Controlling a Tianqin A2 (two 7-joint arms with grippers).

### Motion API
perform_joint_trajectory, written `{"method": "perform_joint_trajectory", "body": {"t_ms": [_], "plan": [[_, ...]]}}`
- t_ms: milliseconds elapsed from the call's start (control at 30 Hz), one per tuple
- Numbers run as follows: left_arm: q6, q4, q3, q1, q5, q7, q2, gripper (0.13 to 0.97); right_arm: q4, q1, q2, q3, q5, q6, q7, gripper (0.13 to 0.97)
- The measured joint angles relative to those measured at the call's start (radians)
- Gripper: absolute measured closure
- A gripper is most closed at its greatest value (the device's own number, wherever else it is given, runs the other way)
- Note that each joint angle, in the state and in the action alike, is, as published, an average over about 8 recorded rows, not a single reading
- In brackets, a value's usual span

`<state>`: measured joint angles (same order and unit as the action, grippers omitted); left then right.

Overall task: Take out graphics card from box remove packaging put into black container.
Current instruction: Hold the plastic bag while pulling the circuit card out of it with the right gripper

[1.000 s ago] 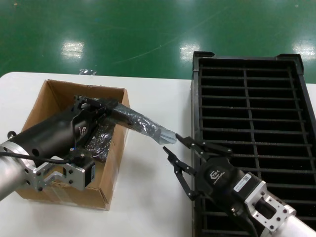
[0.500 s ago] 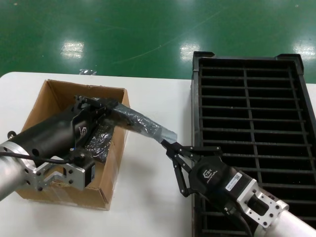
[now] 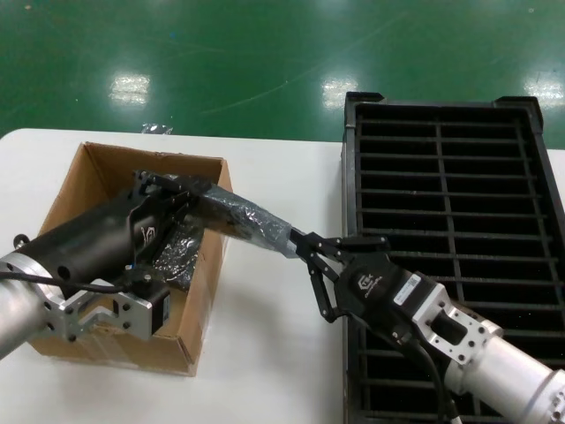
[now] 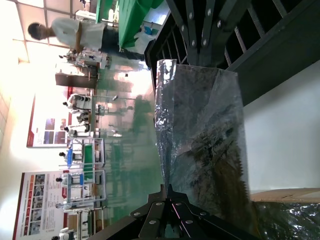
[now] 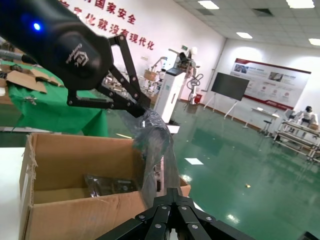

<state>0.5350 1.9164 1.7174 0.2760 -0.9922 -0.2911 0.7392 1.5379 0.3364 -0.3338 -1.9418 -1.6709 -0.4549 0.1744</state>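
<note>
Since a second ago the right gripper (image 3: 303, 246) has travelled from beside the black container (image 3: 349, 177) up to the free end of the packaging (image 3: 252, 223), and its fingers, then spread wide, now pinch that end of the bag. Over at the box (image 3: 205, 291) the left gripper (image 3: 196, 192) has not shifted; its jaws are pressed together on the bag's other end, above the box's right wall. So the crinkly translucent bag hangs stretched between the two grippers, clear of the white table (image 3: 265, 353), sloping down from the box toward the crate. Something dark shows through the plastic in the left wrist view, likely the graphics card, though I cannot make it out for certain. More glossy bagged boards (image 3: 181, 247) lie inside the box.
</note>
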Motion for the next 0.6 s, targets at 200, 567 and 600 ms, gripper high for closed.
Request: {"method": "perform_joint_trajectory", "body": {"t_ms": [200,567,600], "plan": [[0.0,0.0,0.0,0.0,0.0,0.0,0.0,0.958,-0.078,0.067,0.024,-0.014,-0.003,-0.031,0.008,0.961],[0.0,0.0,0.0,0.0,0.0,0.0,0.0,0.958,-0.198,0.154,0.073,-0.044,-0.002,-0.077,0.02,0.961],[0.0,0.0,0.0,0.0,0.0,0.0,0.0,0.958,-0.203,0.158,0.075,-0.046,-0.001,-0.081,0.021,0.961]]}}
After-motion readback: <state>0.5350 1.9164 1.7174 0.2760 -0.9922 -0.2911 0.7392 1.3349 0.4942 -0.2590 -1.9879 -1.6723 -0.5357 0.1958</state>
